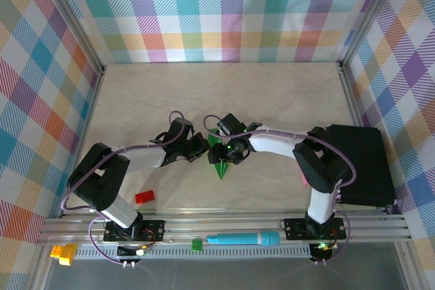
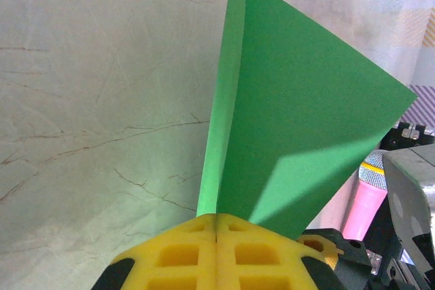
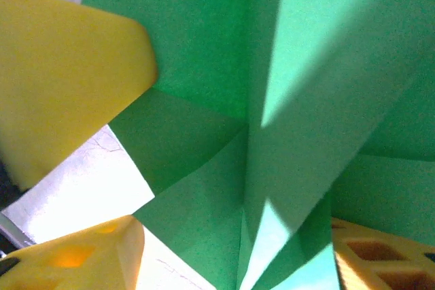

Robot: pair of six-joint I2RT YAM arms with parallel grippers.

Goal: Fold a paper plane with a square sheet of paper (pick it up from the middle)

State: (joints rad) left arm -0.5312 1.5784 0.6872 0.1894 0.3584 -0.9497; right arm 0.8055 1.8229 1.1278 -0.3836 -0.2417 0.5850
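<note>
Paper plane (image 1: 221,161) sits mid-worktop (image 1: 272,93), tip toward arm bases. Left end effector (image 2: 216,232) pinched together on its fold. Right end effector (image 1: 230,149) jaws apart, straddling wings. Paper looks light, floppy, springy: take centre ridge, not wing edge.

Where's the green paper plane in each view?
Top external: paper plane at centre, between the left gripper and the right gripper, tip toward the arm bases.
Left wrist: paper plane centre-right, rising from the shut left gripper.
Right wrist: paper plane across most of the frame, folds close up.
Shared landmark: the pale marbled tabletop beneath it.
</note>
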